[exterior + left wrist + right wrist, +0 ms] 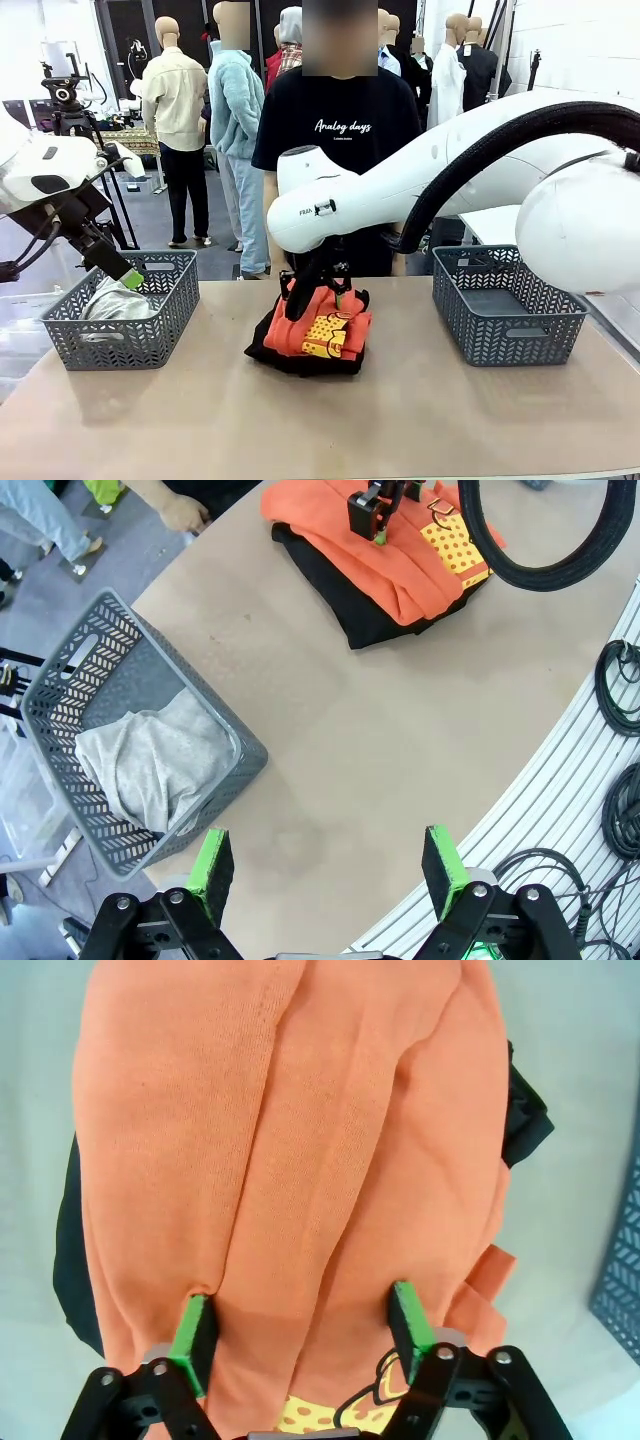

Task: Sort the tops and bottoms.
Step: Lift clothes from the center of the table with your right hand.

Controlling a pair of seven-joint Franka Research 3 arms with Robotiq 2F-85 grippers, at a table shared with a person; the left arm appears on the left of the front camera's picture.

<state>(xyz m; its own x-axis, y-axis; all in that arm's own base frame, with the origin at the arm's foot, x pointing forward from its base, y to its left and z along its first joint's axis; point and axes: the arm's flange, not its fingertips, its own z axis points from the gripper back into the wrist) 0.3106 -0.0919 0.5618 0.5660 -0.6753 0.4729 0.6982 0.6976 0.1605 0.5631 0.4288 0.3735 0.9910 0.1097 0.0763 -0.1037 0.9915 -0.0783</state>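
Front: orange top (300, 330) is seen atop black bottoms (290, 361), right gripper (320, 294) on it, partly hidden by its arm (400, 190). Left wrist: left gripper (328, 860) is held released, far from that top. Right wrist: spread, unclenched pads (197, 1326) are pressed into it

T-shirt (340, 125): "Analog days", white script on black; smaller line beneath unreadable
right arm (400, 190): "FRA…", rest unclear

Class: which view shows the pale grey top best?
Left wrist view: looking down into the basket, it shows the grey top nearly whole. Front view: a strip above the basket wall. Right wrist view: the orange top instead.
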